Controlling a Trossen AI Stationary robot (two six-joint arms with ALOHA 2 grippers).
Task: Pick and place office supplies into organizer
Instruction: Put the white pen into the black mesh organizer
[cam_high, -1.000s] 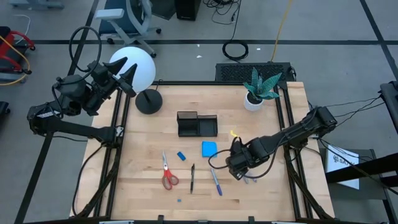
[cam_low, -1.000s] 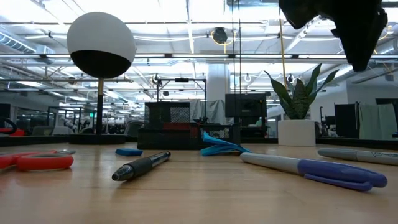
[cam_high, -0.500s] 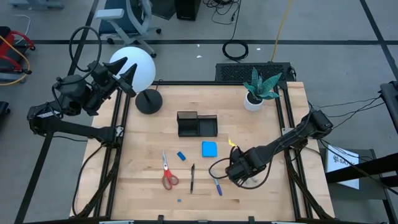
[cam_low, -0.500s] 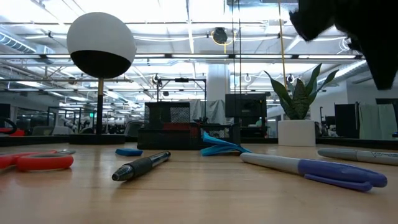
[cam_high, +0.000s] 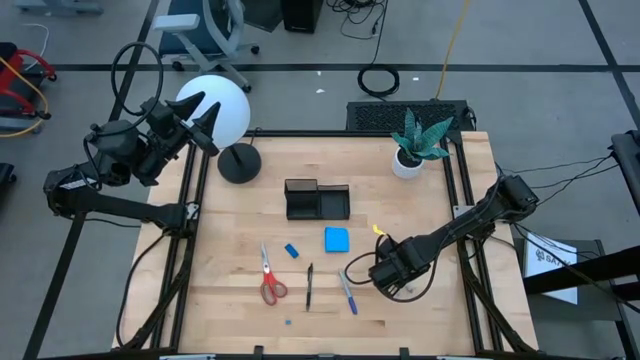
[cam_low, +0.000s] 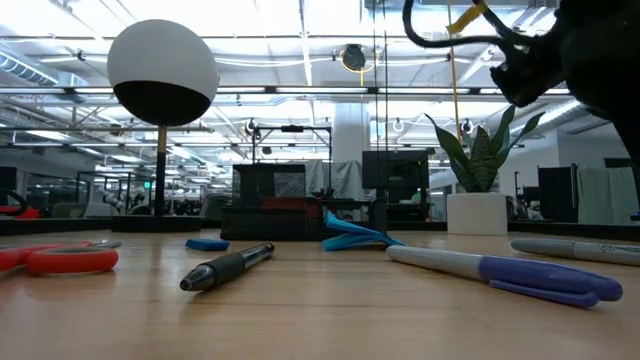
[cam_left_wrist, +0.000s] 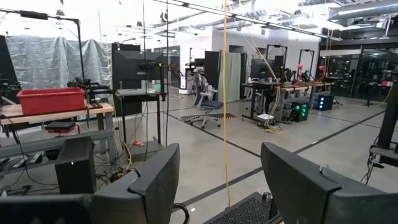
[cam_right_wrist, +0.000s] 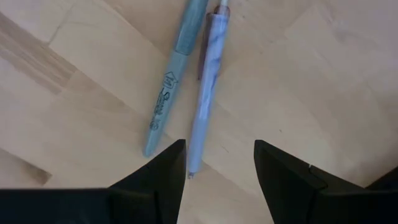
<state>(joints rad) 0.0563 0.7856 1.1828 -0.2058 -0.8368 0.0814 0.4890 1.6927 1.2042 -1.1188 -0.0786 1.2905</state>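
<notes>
My right gripper (cam_right_wrist: 217, 167) points down, open, just above two pens lying side by side on the wood: a greyish marker (cam_right_wrist: 176, 71) and a pale marbled pen (cam_right_wrist: 207, 81). Its fingers stand on either side of the pale pen's tip without touching it. In the high view the hand (cam_high: 393, 270) covers both pens. The black organizer (cam_high: 317, 200) stands mid-table. The blue note pad (cam_high: 336, 238), eraser (cam_high: 291, 250), red-handled scissors (cam_high: 270, 280), black pen (cam_high: 309, 286) and blue pen (cam_high: 347, 292) lie flat. My left gripper (cam_left_wrist: 221, 180) waits open, raised beyond the table's left edge.
A lamp with a white globe (cam_high: 215, 108) and round black base (cam_high: 238, 163) stands at the far left. A potted plant (cam_high: 413, 146) stands at the far right. A tiny blue bit (cam_high: 289, 322) lies near the front edge. Bare wood lies left of the scissors.
My right gripper has sunk toward the two pens and drifted a little toward the table's near edge, staying open and pointing down. Nothing on the table has moved.
</notes>
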